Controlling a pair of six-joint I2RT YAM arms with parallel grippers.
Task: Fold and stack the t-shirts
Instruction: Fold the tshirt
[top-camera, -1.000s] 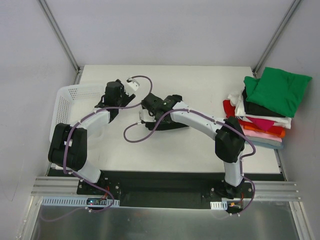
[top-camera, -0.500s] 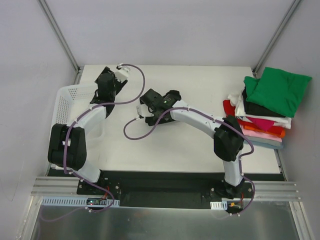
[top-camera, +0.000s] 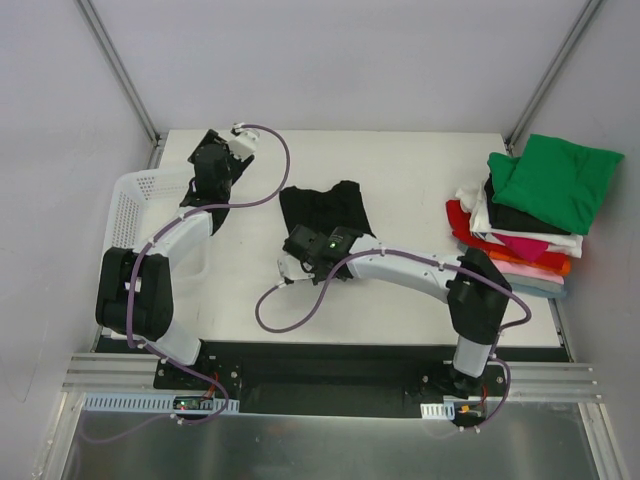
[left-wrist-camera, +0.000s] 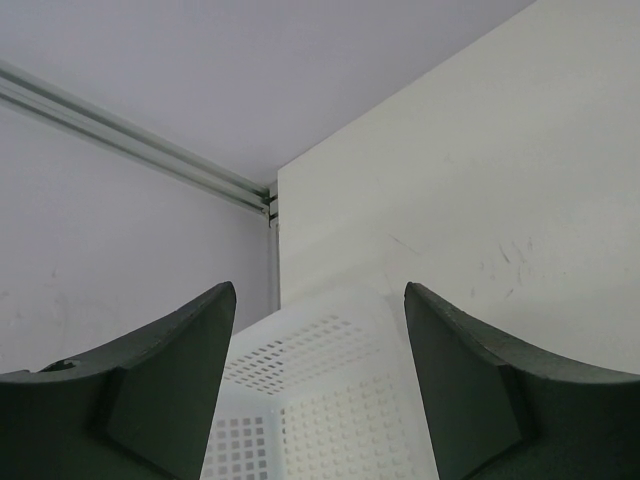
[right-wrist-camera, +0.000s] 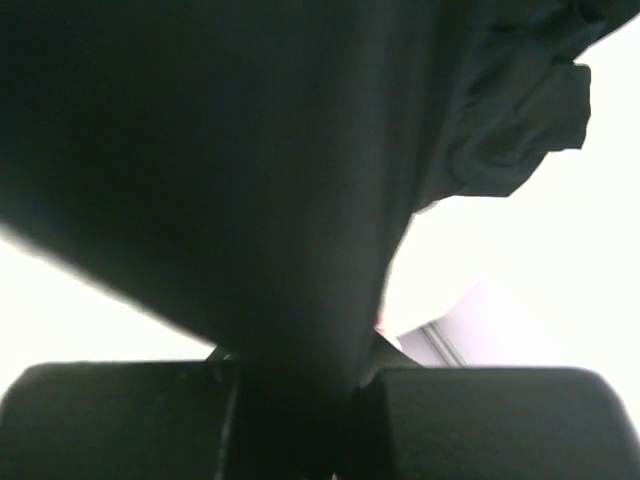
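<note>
So, black t-shirt (top-camera: 325, 208): I see it bunched on the counter, about midway across and nearer the far edge than the near one.
Right gripper (right-wrist-camera: 295, 400): clamped on the black t-shirt at its near edge; on my wrist feed the dark cloth runs down between the two fingers and fills most of the view.
Stack of folded t-shirts (top-camera: 515, 245): sits at the right edge, well apart from the black one, with a green t-shirt (top-camera: 555, 180) on top, overhanging the counter.
Left gripper (left-wrist-camera: 318, 290): fingers spread with nothing between them, hanging near the far-left corner.
Basket (top-camera: 128, 205): white mesh, against the left edge, just below the left gripper.
</note>
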